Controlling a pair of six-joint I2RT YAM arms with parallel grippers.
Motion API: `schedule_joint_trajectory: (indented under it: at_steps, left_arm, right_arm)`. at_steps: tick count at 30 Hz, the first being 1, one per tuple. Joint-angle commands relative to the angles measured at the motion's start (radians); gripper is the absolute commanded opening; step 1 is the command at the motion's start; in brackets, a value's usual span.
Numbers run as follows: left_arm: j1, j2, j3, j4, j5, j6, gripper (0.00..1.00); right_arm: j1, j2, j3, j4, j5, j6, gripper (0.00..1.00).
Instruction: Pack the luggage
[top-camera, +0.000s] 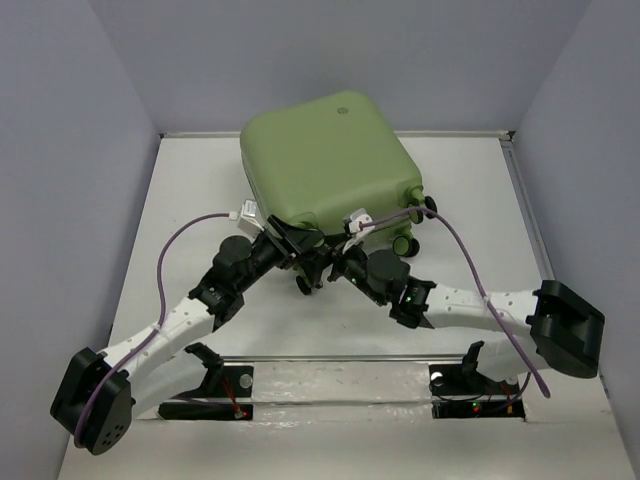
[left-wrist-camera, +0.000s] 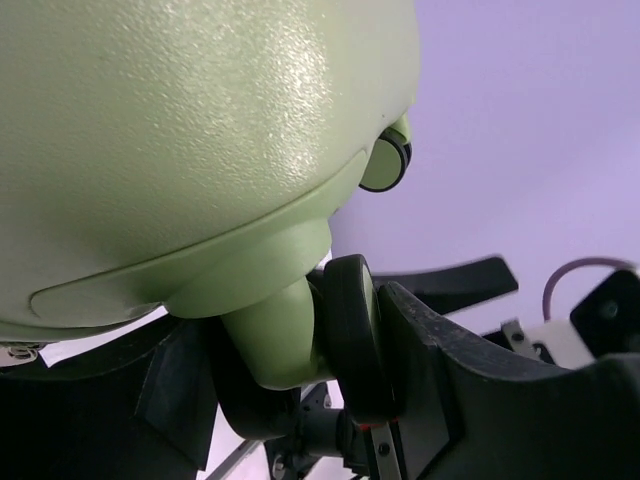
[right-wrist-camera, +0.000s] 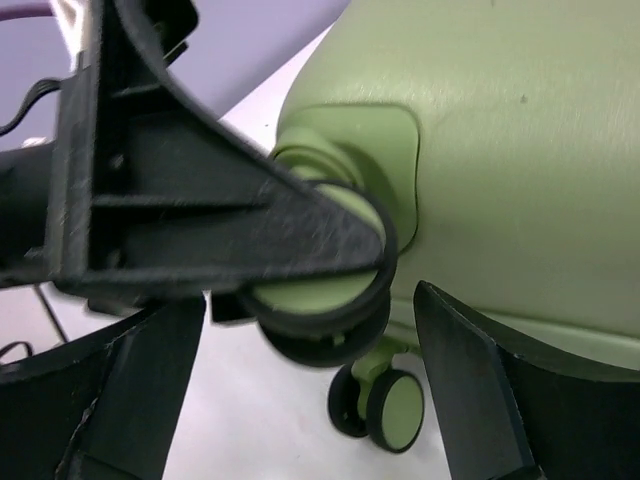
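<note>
The left gripper (top-camera: 297, 248) is clamping half-spread fingers on a caster wheel (left-wrist-camera: 350, 335) at six o'clock of the closed luggage (top-camera: 325, 165), which is tilting at the table's (top-camera: 200, 200) twelve o'clock. The right gripper (top-camera: 338, 262) is gaping wide and gripping nothing. This is probably repositioning, and the next move calls for steadying the shell.

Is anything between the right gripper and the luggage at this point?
Yes. One jaw of the left gripper lies across the near corner wheel of the luggage. It sits between the open jaws of the right gripper, partly blocking that wheel.
</note>
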Motion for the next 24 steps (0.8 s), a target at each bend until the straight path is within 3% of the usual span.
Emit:
schedule_joint_trajectory:
  at_steps: [1,5,11,13,15,17,22,24]
  left_arm:
    - [0.008,-0.074,0.011,0.275,0.029,0.057,0.68]
    - [0.014,-0.077,0.002,0.272,0.039,0.061,0.69]
    - [0.019,-0.085,-0.009,0.247,0.057,0.074,0.70]
    - [0.020,-0.097,-0.014,0.229,0.054,0.088,0.70]
    - [0.022,-0.112,-0.020,0.204,0.055,0.097,0.70]
    - [0.028,-0.133,-0.020,0.154,0.048,0.128,0.70]
    - [0.030,-0.236,0.022,-0.097,-0.096,0.298,0.72]
    - [0.030,-0.320,0.025,-0.265,-0.252,0.344,0.72]
  right_arm:
    - [-0.053,0.050,0.101,-0.019,-0.050,-0.058,0.90]
    - [-0.078,0.101,0.152,0.020,-0.093,-0.046,0.89]
    - [-0.087,0.181,0.189,0.129,-0.041,-0.018,0.65]
    - [-0.087,0.199,0.194,0.158,-0.029,-0.009,0.35]
    - [-0.087,0.205,0.197,0.179,-0.012,-0.004,0.17]
    - [-0.087,0.198,0.191,0.192,-0.009,-0.003,0.07]
    - [-0.087,0.165,0.155,0.183,-0.001,-0.006,0.07]
    - [-0.087,0.150,0.149,0.166,0.002,-0.009,0.07]
